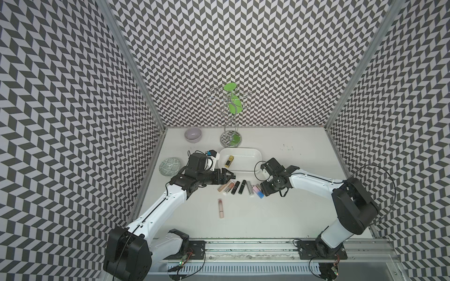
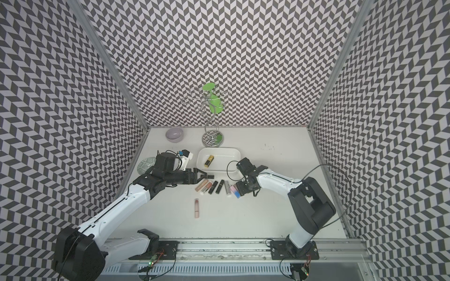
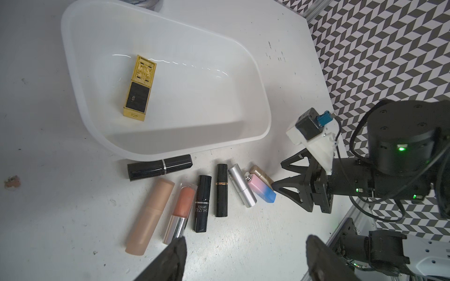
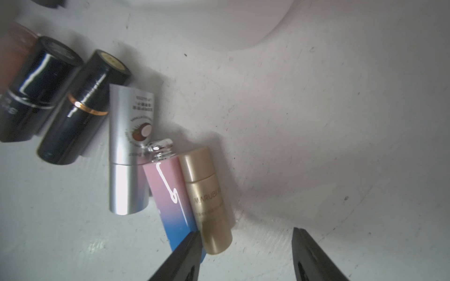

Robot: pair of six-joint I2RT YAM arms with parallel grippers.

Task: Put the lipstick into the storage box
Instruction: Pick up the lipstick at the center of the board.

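White tabletop [image 1: 292, 214], chevron walls [image 1: 243, 48]: both claws at the lipstick row [image 1: 242, 186].
Right gripper [image 4: 244, 233], jaws apart, straddles the gold lipstick [image 4: 207, 202], one fingertip [image 4: 187, 245] at the pink-blue lipstick [image 4: 170, 194]. Left gripper [image 3: 246, 239] hangs open near the row's left end. Just behind, mid-frame in both top views, the storage box [image 1: 246, 159] holds one gold-and-black lipstick [image 1: 229, 161].

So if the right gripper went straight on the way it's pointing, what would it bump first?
The right gripper would probably meet the champagne-gold round lipstick tube first; it lies partly inside its open jaws, beside the pink-to-blue lipstick tube. Depth is hard to judge.
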